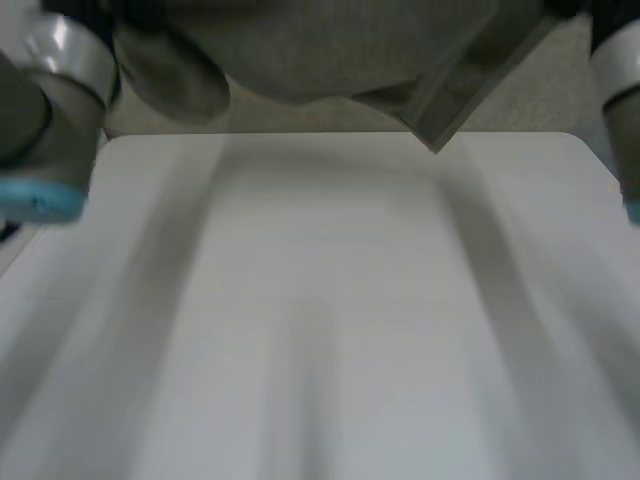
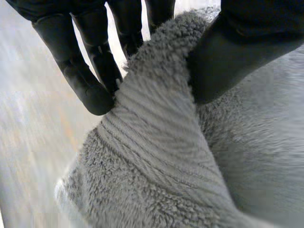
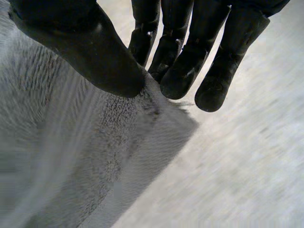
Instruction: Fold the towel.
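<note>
held up in the air above the white table (image 1: pixel 330 300), the grey fluffy towel (image 1: pixel 330 50) is blurred and cut off; the grey left arm (image 1: pixel 45 100) and right arm (image 1: pixel 622 90) beside the table are cut off too.

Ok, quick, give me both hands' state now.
Left hand: shut on the towel, thumb against fingers.
Right hand: shut on a towel corner.

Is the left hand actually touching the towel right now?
Touching. The left wrist view shows the left hand with its thumb pressed onto the towel's raised edge and its fingers on the other side, pinching it.
</note>
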Robot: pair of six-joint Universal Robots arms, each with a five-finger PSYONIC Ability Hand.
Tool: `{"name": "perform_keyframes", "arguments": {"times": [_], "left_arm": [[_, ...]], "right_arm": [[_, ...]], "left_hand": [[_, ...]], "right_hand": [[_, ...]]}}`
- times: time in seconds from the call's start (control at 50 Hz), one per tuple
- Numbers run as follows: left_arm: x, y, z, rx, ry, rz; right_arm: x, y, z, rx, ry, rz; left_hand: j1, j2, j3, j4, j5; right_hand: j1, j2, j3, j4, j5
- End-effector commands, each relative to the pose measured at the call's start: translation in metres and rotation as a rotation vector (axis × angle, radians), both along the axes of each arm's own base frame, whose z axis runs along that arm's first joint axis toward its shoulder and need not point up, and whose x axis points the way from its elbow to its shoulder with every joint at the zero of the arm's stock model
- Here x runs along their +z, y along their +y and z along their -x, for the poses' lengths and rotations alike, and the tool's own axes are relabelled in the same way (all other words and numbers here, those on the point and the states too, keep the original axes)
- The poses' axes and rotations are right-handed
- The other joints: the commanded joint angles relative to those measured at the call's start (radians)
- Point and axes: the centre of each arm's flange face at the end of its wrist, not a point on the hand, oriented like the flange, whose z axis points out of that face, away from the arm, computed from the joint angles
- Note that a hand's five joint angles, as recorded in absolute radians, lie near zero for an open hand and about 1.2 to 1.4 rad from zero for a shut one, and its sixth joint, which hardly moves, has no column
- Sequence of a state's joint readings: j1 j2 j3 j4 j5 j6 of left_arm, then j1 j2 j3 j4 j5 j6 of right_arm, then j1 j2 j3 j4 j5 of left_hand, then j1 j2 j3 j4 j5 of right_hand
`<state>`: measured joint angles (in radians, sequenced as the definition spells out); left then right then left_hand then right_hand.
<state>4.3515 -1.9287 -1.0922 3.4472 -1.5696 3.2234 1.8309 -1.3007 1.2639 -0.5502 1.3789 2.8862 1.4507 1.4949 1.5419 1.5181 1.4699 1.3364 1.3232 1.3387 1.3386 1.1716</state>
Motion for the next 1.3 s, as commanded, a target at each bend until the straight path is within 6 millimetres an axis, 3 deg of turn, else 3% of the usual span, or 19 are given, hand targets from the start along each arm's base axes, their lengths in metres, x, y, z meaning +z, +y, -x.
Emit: {"name": "perform_keyframes", "arguments": {"times": [0.02,0.04,0.06,0.08,0.1,0.12,0.14,0.2,0.28,0.3,0.36,0.4,0.6,0.72,0.78,1.02,1.1,1.16,1.3], "left_arm": [[-0.125,0.028,-0.014,-0.022,-0.15,-0.356],[-0.125,0.028,-0.014,-0.022,-0.15,-0.356],[-0.146,0.035,-0.017,-0.037,-0.17,-0.404],[-0.167,0.045,-0.018,-0.062,-0.192,-0.446],[-0.167,0.045,-0.018,-0.062,-0.192,-0.446],[-0.183,0.054,-0.019,-0.086,-0.217,-0.47],[-0.198,0.063,-0.02,-0.107,-0.253,-0.484],[-0.209,0.071,-0.021,-0.121,-0.302,-0.484],[-0.229,0.085,-0.035,-0.1,-0.475,-0.472],[-0.233,0.087,-0.04,-0.083,-0.531,-0.465],[-0.233,0.09,-0.045,-0.067,-0.577,-0.455],[-0.222,0.094,-0.05,-0.041,-0.629,-0.401],[-0.182,0.101,-0.044,-0.038,-0.558,-0.287],[-0.181,0.102,-0.037,-0.062,-0.553,-0.286],[-0.191,0.102,-0.034,-0.081,-0.573,-0.328],[-0.218,0.081,-0.032,-0.086,-0.623,-0.521],[-0.219,0.068,-0.037,-0.013,-0.627,-0.579],[-0.218,0.068,-0.041,0.018,-0.614,-0.614],[-0.218,0.08,-0.04,0.008,-0.577,-0.676]], "right_arm": [[-0.09,0.031,-0.005,0.128,0.143,-0.285],[-0.112,0.041,-0.004,0.157,0.168,-0.349],[-0.132,0.052,-0.004,0.178,0.19,-0.411],[-0.132,0.052,-0.004,0.178,0.19,-0.411],[-0.15,0.063,-0.003,0.198,0.208,-0.464],[-0.165,0.072,-0.002,0.21,0.224,-0.515],[-0.165,0.072,-0.002,0.21,0.224,-0.516],[-0.189,0.087,0.001,0.216,0.245,-0.606],[-0.206,0.099,0.008,0.202,0.296,-0.684],[-0.206,0.099,0.008,0.202,0.296,-0.684],[-0.208,0.104,0.01,0.198,0.327,-0.707],[-0.208,0.105,0.01,0.198,0.336,-0.708],[-0.214,0.109,0.012,0.197,0.339,-0.731],[-0.217,0.11,0.012,0.196,0.343,-0.738],[-0.218,0.11,0.012,0.195,0.345,-0.739],[-0.218,0.11,0.012,0.198,0.345,-0.736],[-0.221,0.11,0.011,0.2,0.348,-0.743],[-0.221,0.109,0.011,0.2,0.348,-0.742],[-0.22,0.108,0.011,0.197,0.347,-0.741]], "left_hand": [[-0.086,-0.13,-0.177,-0.154,-0.28],[-0.086,-0.131,-0.178,-0.154,-0.28],[-0.086,-0.131,-0.178,-0.154,-0.28],[-0.101,-0.145,-0.192,-0.168,-0.295],[-0.101,-0.145,-0.192,-0.168,-0.295],[-0.159,-0.203,-0.25,-0.227,-0.353],[-0.253,-0.297,-0.344,-0.32,-0.446],[-0.353,-0.398,-0.445,-0.421,-0.547],[-0.757,-0.801,-0.848,-0.824,-0.951],[-0.895,-0.939,-0.986,-0.963,-1.089],[-0.985,-1.029,-1.076,-1.052,-1.178],[-1.067,-1.111,-1.158,-1.134,-1.26],[-1.111,-1.155,-1.202,-1.178,-1.305],[-1.096,-1.14,-1.188,-1.164,-1.29],[-1.085,-1.129,-1.176,-1.152,-1.278],[-0.979,-1.023,-1.07,-1.046,-1.173],[-0.806,-0.851,-0.898,-0.874,-1.0],[-0.551,-0.596,-0.643,-0.619,-0.745],[-0.362,-0.406,-0.454,-0.43,-0.556]], "right_hand": [[0.06,0.073,0.058,0.058,0.05],[0.06,0.073,0.058,0.058,0.05],[0.06,0.073,0.058,0.058,0.05],[0.06,0.073,0.058,0.058,0.05],[0.06,0.073,0.058,0.058,0.05],[0.06,0.073,0.058,0.058,0.05],[0.06,0.073,0.058,0.058,0.05],[0.06,0.073,0.058,0.058,0.05],[0.06,0.073,0.058,0.058,0.05],[0.06,0.073,0.058,0.058,0.05],[0.06,0.073,0.058,0.058,0.05],[0.06,0.073,0.058,0.058,0.05],[0.06,0.073,0.058,0.058,0.05],[0.06,0.073,0.058,0.058,0.05],[0.06,0.073,0.058,0.058,0.05],[0.06,0.073,0.058,0.058,0.05],[0.06,0.073,0.058,0.058,0.05],[0.06,0.073,0.058,0.058,0.05],[0.06,0.073,0.058,0.058,0.05]]}}
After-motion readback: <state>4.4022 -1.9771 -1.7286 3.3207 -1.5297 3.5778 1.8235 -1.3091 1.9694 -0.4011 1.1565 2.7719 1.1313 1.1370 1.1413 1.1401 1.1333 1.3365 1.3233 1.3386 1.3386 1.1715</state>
